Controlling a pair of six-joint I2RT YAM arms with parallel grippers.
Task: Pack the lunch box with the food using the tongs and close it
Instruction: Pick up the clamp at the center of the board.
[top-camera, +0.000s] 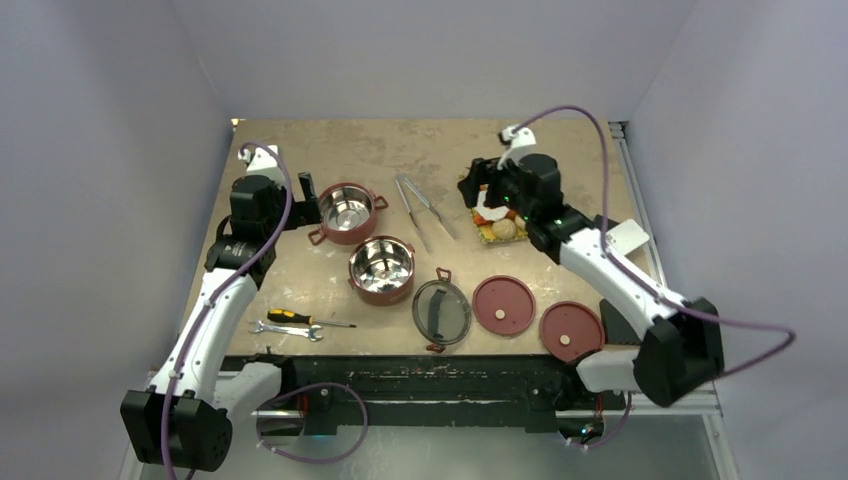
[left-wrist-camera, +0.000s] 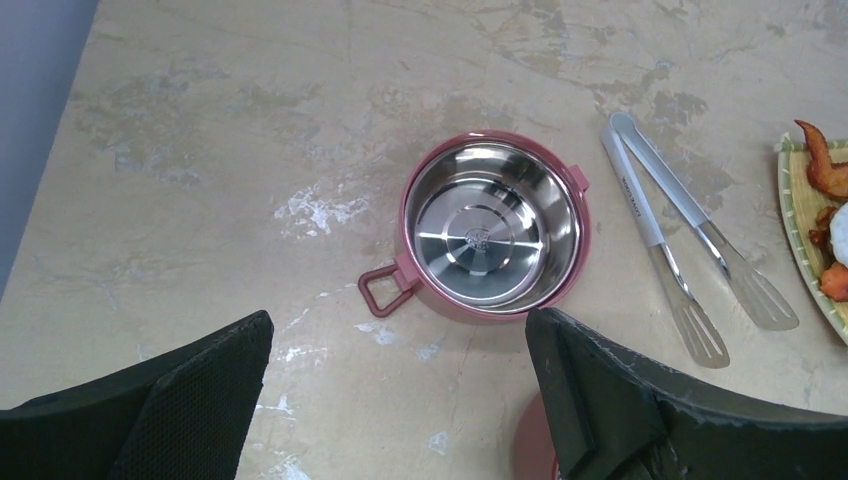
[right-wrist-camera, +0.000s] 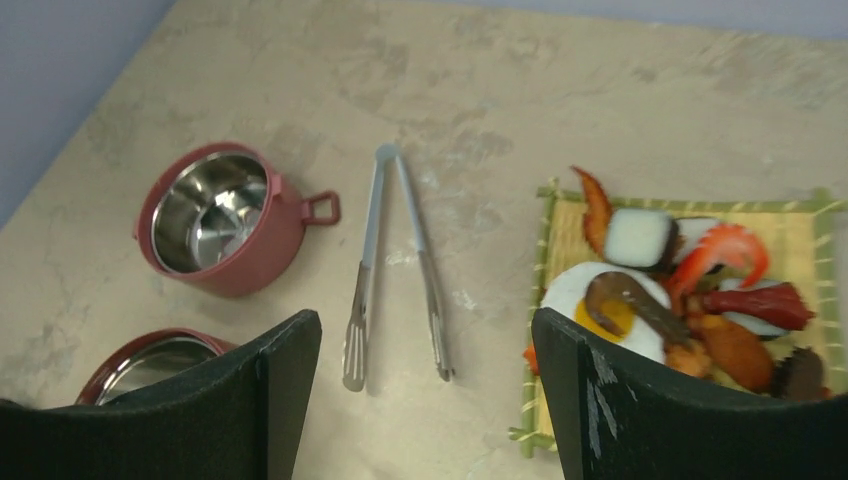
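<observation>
Nearest my bases lie a red lid (top-camera: 571, 330), a second lid (top-camera: 503, 305) and the dark top lid (top-camera: 441, 312). Beyond stand the near bowl (top-camera: 382, 292) and the far bowl (left-wrist-camera: 404, 215). My left gripper (left-wrist-camera: 398, 330) gapes wide by the far one, holding nothing. My right gripper (right-wrist-camera: 428, 330) is open too and holds nothing, hanging by the tongs (right-wrist-camera: 386, 156) and the food (right-wrist-camera: 640, 238) on its mat (right-wrist-camera: 800, 225).

Top view: even, diffuse light from above leaves the table (top-camera: 380, 150) moderately bright and the walls (top-camera: 100, 150) dimmer; shadows are soft and short. Left wrist view: sharp at centre, with bright glare bands on the steel inside of the bowl (left-wrist-camera: 490, 235) and on the tongs (left-wrist-camera: 637, 205). Right wrist view: slightly soft overall (the food (right-wrist-camera: 690, 300) looks a little blurred).
</observation>
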